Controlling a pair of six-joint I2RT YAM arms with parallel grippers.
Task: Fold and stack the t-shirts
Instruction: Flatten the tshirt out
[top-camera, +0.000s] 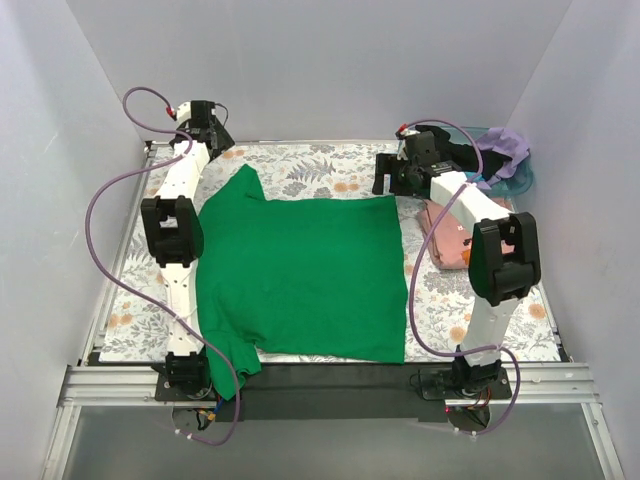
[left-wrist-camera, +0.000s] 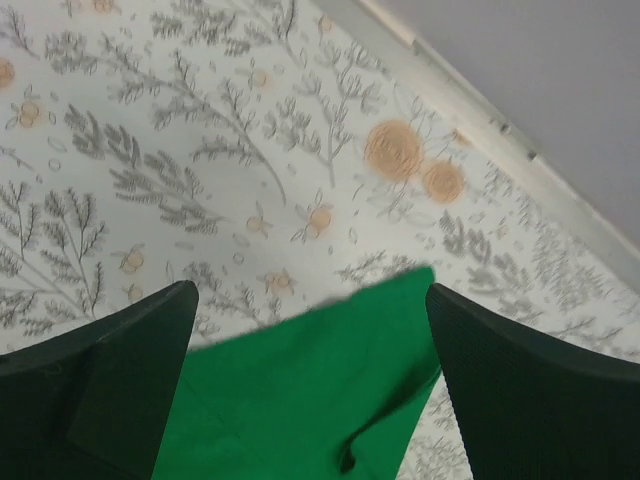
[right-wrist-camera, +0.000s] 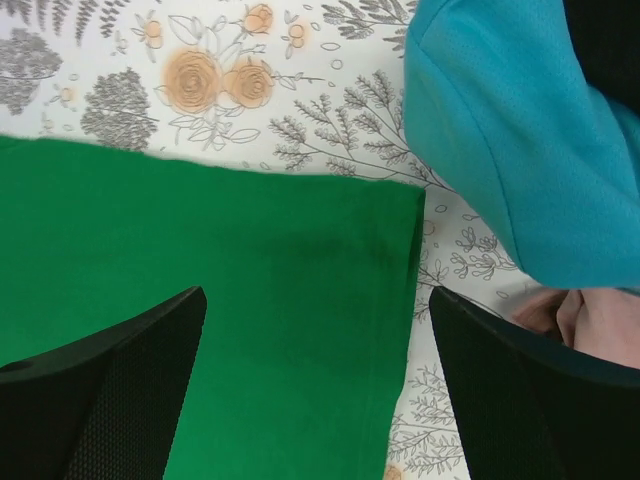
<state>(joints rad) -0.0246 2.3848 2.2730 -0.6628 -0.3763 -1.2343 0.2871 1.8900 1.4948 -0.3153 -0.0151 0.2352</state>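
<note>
The bright green t-shirt (top-camera: 300, 275) lies spread flat across the middle of the table, one sleeve hanging over the near left edge. My left gripper (top-camera: 220, 143) is open above the tip of its far left sleeve (left-wrist-camera: 320, 390), which shows between the fingers (left-wrist-camera: 120, 370). My right gripper (top-camera: 392, 180) is open above the shirt's far right corner (right-wrist-camera: 250, 280), holding nothing. The salmon-pink shirt (top-camera: 445, 235) lies folded under the right arm. A teal shirt (right-wrist-camera: 500, 130) fills the right wrist view's upper right, with a bit of pink cloth (right-wrist-camera: 600, 320) below it.
A pile of teal, lavender and black shirts (top-camera: 500, 160) sits at the back right corner. The floral tablecloth (top-camera: 320, 165) covers the table. White walls enclose three sides. A metal rail (top-camera: 330, 380) runs along the near edge by the arm bases.
</note>
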